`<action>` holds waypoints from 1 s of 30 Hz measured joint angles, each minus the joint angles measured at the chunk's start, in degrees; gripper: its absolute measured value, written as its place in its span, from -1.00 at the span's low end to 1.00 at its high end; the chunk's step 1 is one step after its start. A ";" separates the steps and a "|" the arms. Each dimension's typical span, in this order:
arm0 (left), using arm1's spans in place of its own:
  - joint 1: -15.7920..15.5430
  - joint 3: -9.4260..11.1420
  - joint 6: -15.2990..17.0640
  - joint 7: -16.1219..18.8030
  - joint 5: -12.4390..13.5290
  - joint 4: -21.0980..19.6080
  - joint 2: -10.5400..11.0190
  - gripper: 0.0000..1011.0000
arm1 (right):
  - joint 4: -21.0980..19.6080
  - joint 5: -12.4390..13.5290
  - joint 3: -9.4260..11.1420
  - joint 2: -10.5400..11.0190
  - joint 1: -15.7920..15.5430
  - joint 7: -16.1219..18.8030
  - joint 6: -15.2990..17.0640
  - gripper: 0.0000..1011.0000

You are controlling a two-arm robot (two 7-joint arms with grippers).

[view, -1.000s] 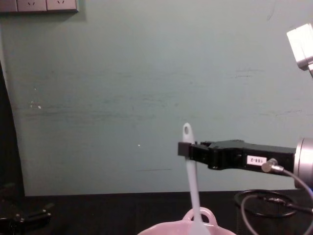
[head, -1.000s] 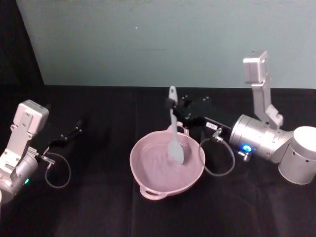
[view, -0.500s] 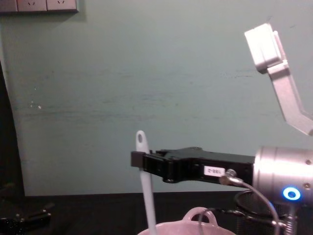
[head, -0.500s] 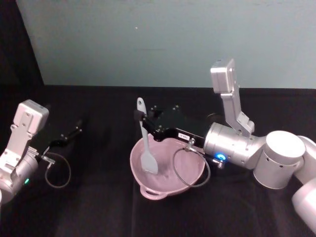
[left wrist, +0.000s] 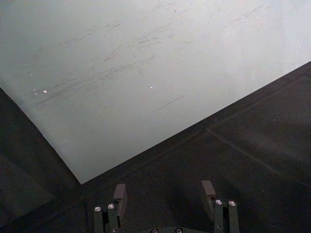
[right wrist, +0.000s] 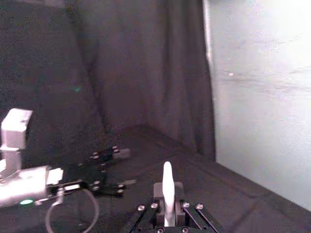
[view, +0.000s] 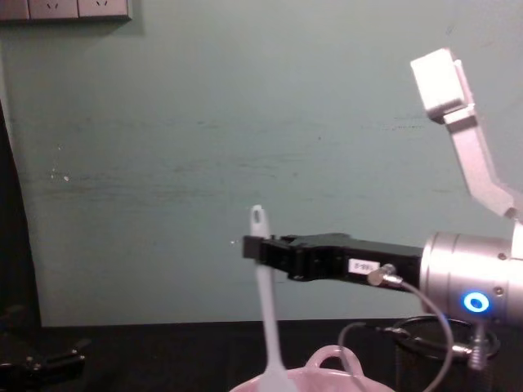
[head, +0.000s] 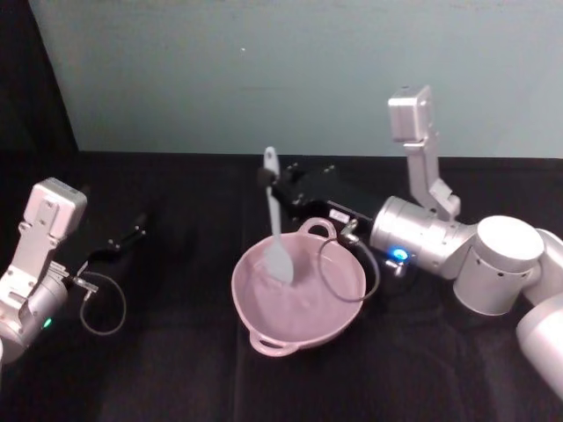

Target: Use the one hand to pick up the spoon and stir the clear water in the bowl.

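The white spoon (head: 274,220) stands nearly upright with its blade down in the pale pink bowl (head: 257,318), toward the bowl's far left side. My right gripper (head: 266,178) is shut on the spoon's handle just below the oval hole, reaching in from the right above the bowl's far rim. From the chest, the right gripper (view: 255,247) holds the spoon (view: 266,327) above the bowl's rim (view: 331,359). The right wrist view shows the handle tip (right wrist: 167,187) clamped between the fingers. My left gripper (head: 132,234) rests parked on the table at the left; its fingers (left wrist: 119,196) stand apart.
A black wire-mesh cup (view: 425,359) stands behind the right arm at the right. A loose cable (head: 347,272) loops from the right wrist over the bowl's right rim. A teal wall closes off the back of the black table.
The right gripper carried the spoon from the bowl's far middle to its left side, then back toward the far middle-left. The left arm stayed still.
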 joint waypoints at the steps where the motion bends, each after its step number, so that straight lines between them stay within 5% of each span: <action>1: 0.00 0.00 0.00 0.00 0.00 0.00 0.00 0.99 | 0.14 0.16 0.63 0.23 -0.04 -0.40 -0.15 -0.76; 16: 0.00 0.00 0.00 0.00 0.00 0.00 0.00 0.99 | -6.16 0.22 4.33 5.14 -4.79 -2.89 1.09 -0.76; 30: 0.00 0.00 0.00 0.00 0.01 0.00 0.00 0.99 | -10.78 -0.06 0.41 4.10 -6.68 -1.09 2.40 -0.76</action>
